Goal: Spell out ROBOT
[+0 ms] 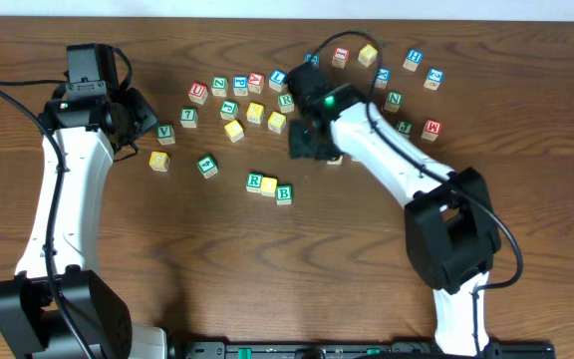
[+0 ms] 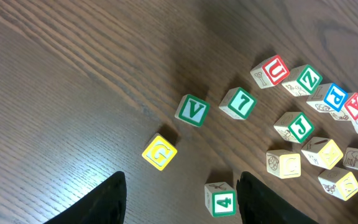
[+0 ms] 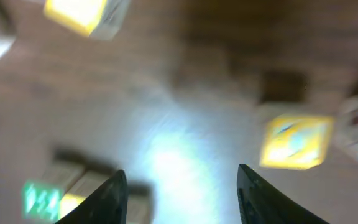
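The brown wooden counter (image 1: 546,179) filled the overhead view; the left arm (image 1: 63,199) ran up the left edge, and the right arm (image 1: 392,165) reached from the lower right toward the centre. The left fingers (image 1: 140,118) sat in the upper left, spread partway and gripping nothing. The right fingers (image 1: 305,145) hung just above centre, also apart with nothing between them, though the right wrist view was blurred.

Below centre, 3 cubes stood touching in 1 row that sloped slightly down to the right: the green-framed R cube (image 1: 254,181), a yellow cube (image 1: 269,185) and the green-framed B cube (image 1: 284,193); the right fingers were up and right of this row, apart from it. The other cubes (image 1: 255,113) lay scattered across the upper middle, several yellow and several blue-framed; I could not tell which were the second yellow and the T.

In the left wrist view, a green V cube (image 2: 192,110), a yellow G cube (image 2: 160,152) and a green 4 cube (image 2: 220,199) lay on the counter, none gripped.
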Controlling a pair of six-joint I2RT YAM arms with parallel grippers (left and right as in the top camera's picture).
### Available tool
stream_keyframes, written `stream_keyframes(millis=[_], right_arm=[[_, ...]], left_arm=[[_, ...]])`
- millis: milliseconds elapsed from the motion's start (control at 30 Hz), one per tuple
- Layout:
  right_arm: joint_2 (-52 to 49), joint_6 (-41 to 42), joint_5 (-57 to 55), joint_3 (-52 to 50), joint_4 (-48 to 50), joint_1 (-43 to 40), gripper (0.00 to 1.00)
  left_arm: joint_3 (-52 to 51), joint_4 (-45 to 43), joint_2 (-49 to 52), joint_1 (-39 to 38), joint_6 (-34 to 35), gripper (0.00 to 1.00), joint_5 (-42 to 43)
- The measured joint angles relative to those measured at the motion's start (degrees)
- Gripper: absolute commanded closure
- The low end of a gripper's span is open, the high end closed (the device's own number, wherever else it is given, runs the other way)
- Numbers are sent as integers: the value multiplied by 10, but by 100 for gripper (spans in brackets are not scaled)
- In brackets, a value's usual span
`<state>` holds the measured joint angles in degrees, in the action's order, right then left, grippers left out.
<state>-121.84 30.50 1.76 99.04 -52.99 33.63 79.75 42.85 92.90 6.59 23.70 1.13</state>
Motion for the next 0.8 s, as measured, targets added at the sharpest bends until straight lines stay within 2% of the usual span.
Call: stream_keyframes(millis=[333,600,800], right_arm=[[0,-10,23,-19,-2,79,50],[0,-11,22,-25,-18,82,51],[0,-35,30,-59,6,84,51]], left_arm=[[0,0,0,0,0,44,0],[0,2,0,0,0,43,0],[0,2,0,0,0,43,0]])
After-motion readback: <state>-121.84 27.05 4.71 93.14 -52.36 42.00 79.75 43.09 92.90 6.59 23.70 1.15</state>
